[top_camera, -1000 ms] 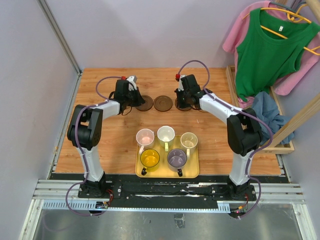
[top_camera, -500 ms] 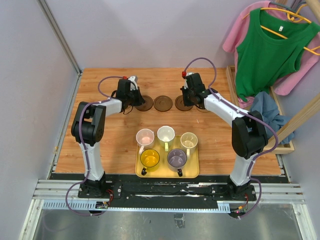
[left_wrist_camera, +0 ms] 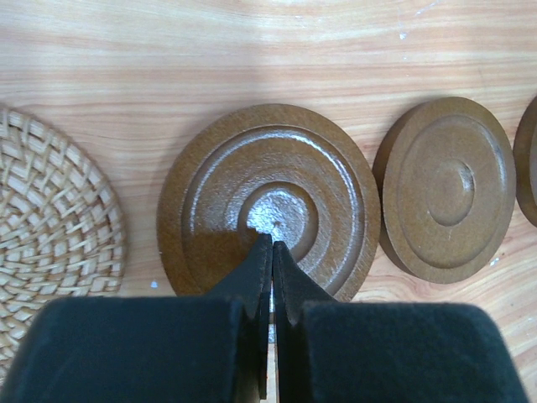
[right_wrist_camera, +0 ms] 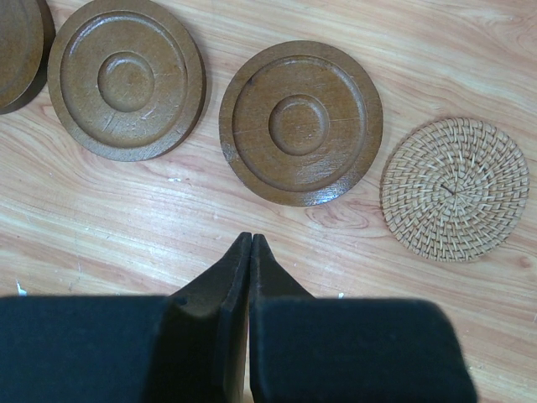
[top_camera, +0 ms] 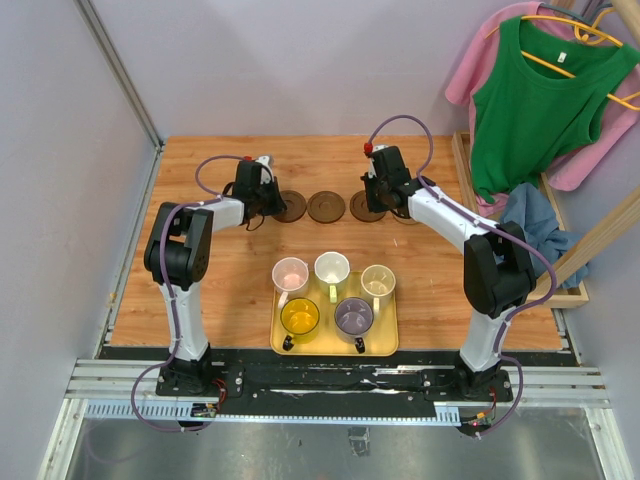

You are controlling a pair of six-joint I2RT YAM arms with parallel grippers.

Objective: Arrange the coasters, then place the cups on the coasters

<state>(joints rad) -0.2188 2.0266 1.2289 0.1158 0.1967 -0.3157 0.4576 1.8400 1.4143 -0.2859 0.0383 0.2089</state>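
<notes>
Seen from above, the coasters (top_camera: pixel 326 207) lie in a row across the wooden table (top_camera: pixel 200 290), at 12 o'clock from a yellow tray (top_camera: pixel 320 347) carrying the five cups (top_camera: pixel 332 267). The arms cover the row's ends. The left gripper (left_wrist_camera: pixel 270 250), jaws pressed together, points over a glossy grooved brown disc (left_wrist_camera: pixel 268 193); contact is unclear. At 9 o'clock, a woven rattan disc (left_wrist_camera: pixel 50 210) is cut off. The right gripper (right_wrist_camera: pixel 250 243), jaws pressed together and empty, sits at 6 o'clock from a ringed brown disc (right_wrist_camera: pixel 300 122).

Pale lilac walls (top_camera: pixel 300 60), wooden tabletop (top_camera: pixel 215 290), green top (top_camera: pixel 530 110) and pink garment (top_camera: pixel 590 160) hanging right
</notes>
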